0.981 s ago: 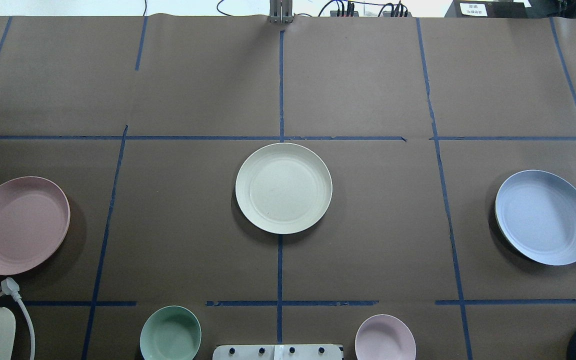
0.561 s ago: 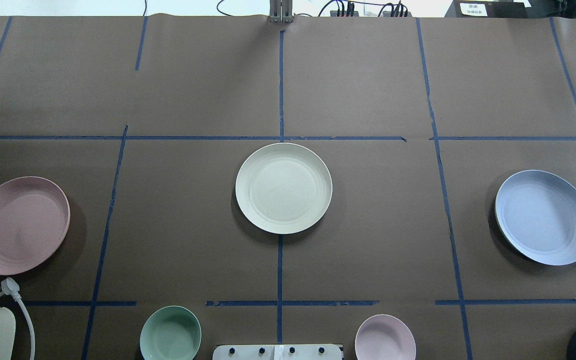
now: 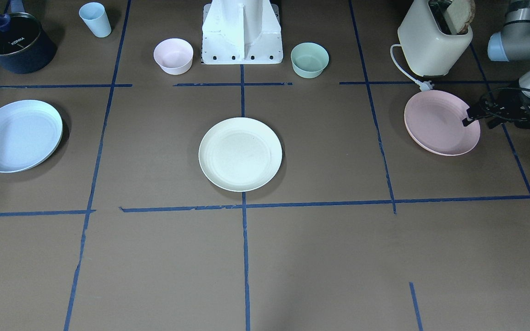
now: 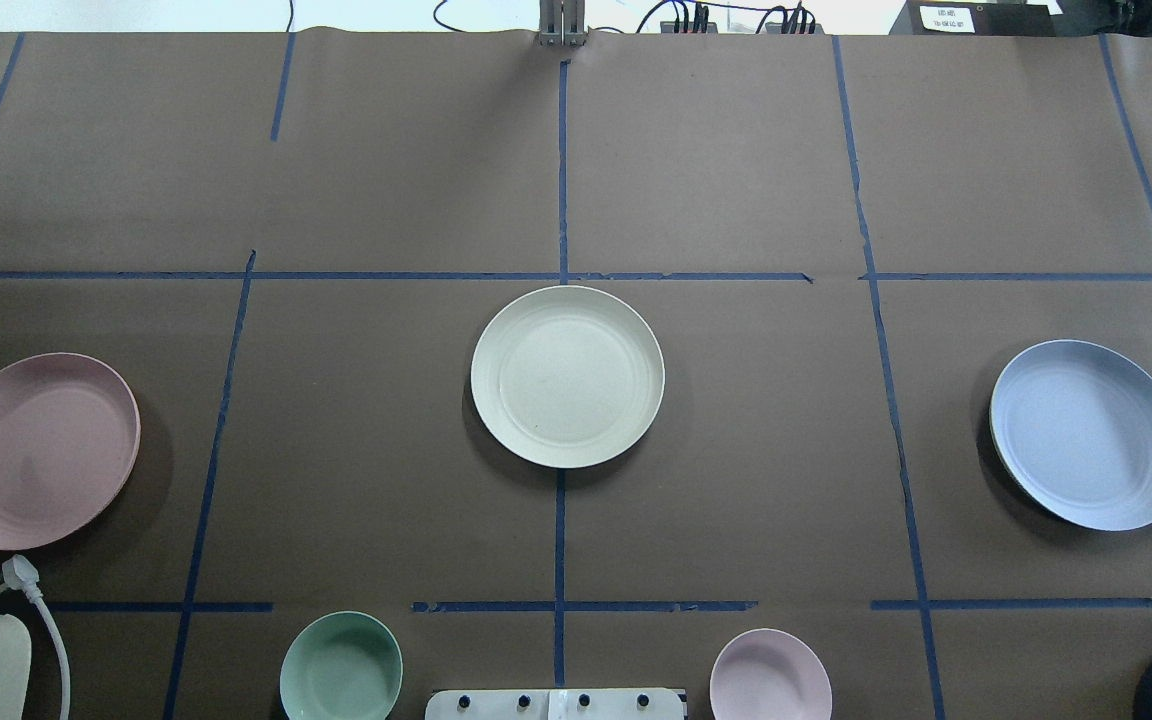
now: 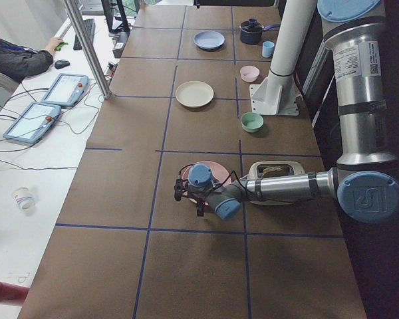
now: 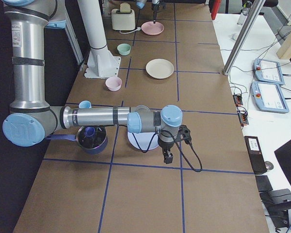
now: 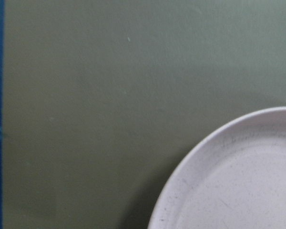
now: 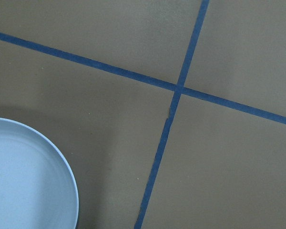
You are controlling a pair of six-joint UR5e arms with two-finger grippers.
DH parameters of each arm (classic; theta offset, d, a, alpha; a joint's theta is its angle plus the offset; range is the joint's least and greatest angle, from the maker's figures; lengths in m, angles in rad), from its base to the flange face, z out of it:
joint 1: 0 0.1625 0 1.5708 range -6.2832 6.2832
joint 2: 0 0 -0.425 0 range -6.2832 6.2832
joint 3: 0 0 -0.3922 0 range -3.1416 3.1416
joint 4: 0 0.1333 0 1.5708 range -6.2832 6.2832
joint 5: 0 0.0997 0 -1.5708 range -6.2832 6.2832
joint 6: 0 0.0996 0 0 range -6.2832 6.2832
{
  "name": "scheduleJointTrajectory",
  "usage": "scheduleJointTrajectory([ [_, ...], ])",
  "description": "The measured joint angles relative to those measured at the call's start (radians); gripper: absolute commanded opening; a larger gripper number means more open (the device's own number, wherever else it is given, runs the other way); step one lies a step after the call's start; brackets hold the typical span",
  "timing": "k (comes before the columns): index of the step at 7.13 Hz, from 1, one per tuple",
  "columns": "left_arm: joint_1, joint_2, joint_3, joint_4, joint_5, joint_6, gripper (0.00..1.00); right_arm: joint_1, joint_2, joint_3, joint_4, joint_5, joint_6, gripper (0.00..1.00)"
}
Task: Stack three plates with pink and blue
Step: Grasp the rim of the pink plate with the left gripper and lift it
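"KONKA" on the dark pot (image 3: 14, 44)

Worktop (image 4: 736, 150) wrapped in brown paper, blue tape lines (image 4: 560, 180) gridding it into squares. Along its long edge I see white desk (image 5: 26, 166) carrying two teach pendants (image 5: 65, 90) and loose cables. Slanted metal post (image 5: 86, 46) rises where desk meets worktop. Lighting even across my feeds, shadows soft.

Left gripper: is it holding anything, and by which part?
Nothing looks held. The left gripper is at the pink plate's outer rim; the plate lies flat on the table.
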Motion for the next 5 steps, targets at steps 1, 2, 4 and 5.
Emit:
scheduleJointTrajectory([
  [1, 0.008, 0.001, 0.002, -0.001, -0.001, -0.001, 0.06, 0.0, 0.0, -0.001, 0.0, 0.0, 0.0, 1.0],
  [2, 0.01, 0.001, 0.002, -0.003, -0.003, -0.003, 0.0, 0.0, -0.001, -0.001, 0.0, 0.0, 0.0, 1.0],
  [4, 0.008, 0.002, -0.008, -0.009, -0.016, -0.008, 0.0, 0.0, -0.003, -0.001, 0.0, 0.0, 0.0, 1.0],
  [5, 0.007, 0.001, -0.028, -0.009, -0.036, -0.016, 0.0, 0.0, -0.003, -0.002, 0.0, 0.0, 0.0, 1.0],
])
